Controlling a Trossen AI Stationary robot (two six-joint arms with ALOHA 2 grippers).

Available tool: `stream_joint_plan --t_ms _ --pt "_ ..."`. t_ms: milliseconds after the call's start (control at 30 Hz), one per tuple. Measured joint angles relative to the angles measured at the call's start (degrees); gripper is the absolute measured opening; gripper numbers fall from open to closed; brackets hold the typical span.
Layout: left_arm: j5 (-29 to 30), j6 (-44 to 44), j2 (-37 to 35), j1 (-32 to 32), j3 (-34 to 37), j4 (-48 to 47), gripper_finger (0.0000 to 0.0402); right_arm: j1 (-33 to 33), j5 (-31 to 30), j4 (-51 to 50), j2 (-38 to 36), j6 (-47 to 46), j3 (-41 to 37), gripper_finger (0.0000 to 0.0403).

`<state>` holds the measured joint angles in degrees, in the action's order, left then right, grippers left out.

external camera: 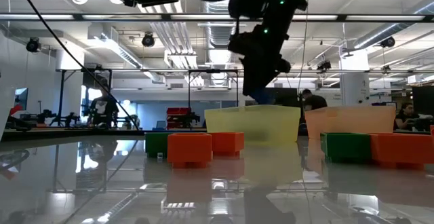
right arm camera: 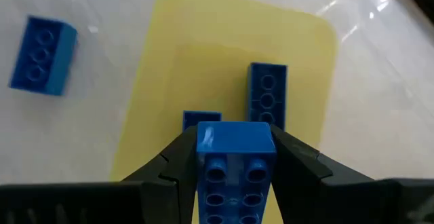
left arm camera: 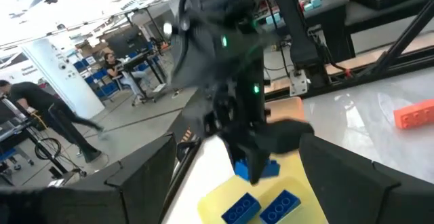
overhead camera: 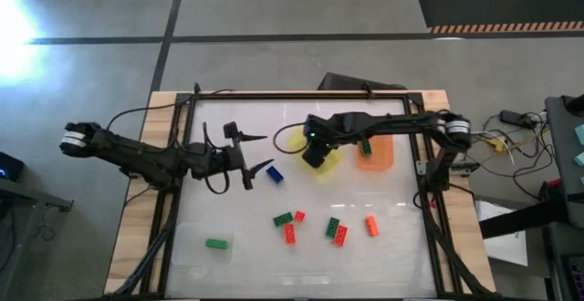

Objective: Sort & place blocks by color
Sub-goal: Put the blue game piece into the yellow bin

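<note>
Two blue blocks (right arm camera: 267,95) lie in the yellow tray (right arm camera: 203,61); right jaws (right arm camera: 234,157) clamp a third, left jaws (overhead camera: 260,169) apart.

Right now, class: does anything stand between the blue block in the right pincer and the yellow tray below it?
Nothing visible does. The right pincer holds the blue block over the yellow tray; two blue blocks already lie inside, with bare floor beside them.
</note>
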<state>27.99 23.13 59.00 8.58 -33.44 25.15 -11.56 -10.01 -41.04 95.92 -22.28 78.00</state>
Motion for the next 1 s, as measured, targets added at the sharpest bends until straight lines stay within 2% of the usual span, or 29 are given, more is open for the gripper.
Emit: stream_joint_plan --t_ms 200,367,767,1000 --pt "0.0 0.0 -0.1 0.0 -0.1 0.2 0.0294 -0.2 0.0 -4.8 6.5 1.1 5.6 0.0137" --pt "0.0 -0.1 -0.2 0.0 0.1 0.1 0.0294 -0.1 0.0 -6.6 9.0 1.3 7.5 0.0139" --pt "0.0 -0.2 -0.2 0.0 0.1 0.1 0.0294 -0.1 -0.1 -6.7 8.2 1.2 7.9 0.0201" --pt "0.0 -0.2 -0.2 0.0 0.1 -0.1 0.0294 1.1 -0.1 -6.5 7.7 1.2 9.3 0.0201"
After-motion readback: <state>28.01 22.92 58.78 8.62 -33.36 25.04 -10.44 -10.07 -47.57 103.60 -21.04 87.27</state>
